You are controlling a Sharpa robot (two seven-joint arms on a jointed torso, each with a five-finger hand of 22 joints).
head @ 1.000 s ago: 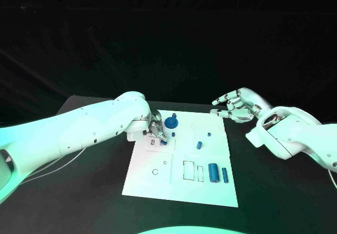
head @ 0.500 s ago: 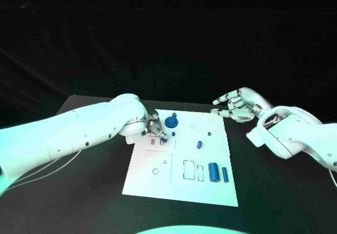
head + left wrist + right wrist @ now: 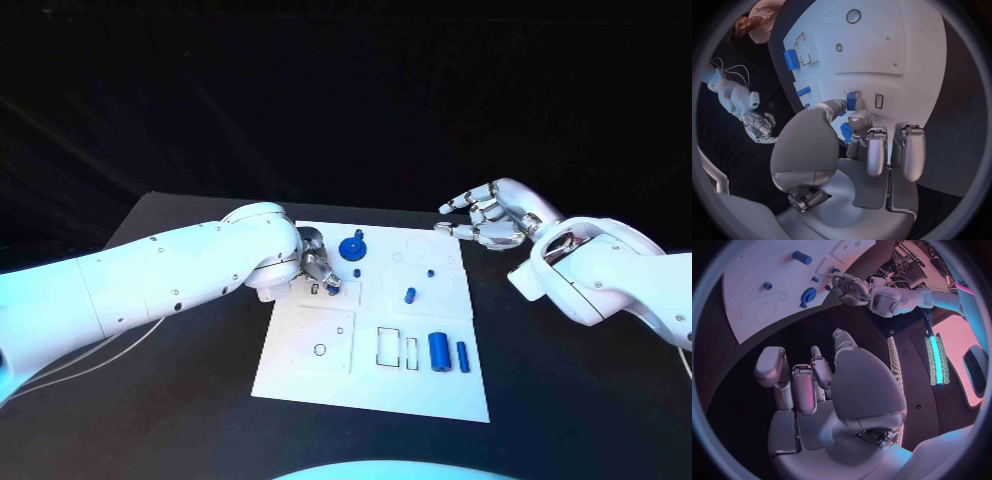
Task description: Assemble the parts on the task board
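The white task board (image 3: 325,375) lies mid-table. My left hand (image 3: 319,268) sits over its far left part and pinches a small blue part (image 3: 850,103) between thumb and a finger, right at a small rectangular slot (image 3: 878,101). A blue round part (image 3: 355,248) stands just beside that hand. My right hand (image 3: 490,220) hovers off the board's far right corner, fingers apart and holding nothing; it appears as the right hand (image 3: 811,385) above the black table.
On the board lie a tiny blue peg (image 3: 431,271), a short blue cylinder (image 3: 410,296), a thick blue cylinder (image 3: 437,354) and a thin one (image 3: 462,357) by two rectangular outlines (image 3: 389,347). A round outline (image 3: 320,351) marks the near left.
My left hand has sunk slightly and shifted a little to the left, still pinching the small blue part. The right hand has barely moved.
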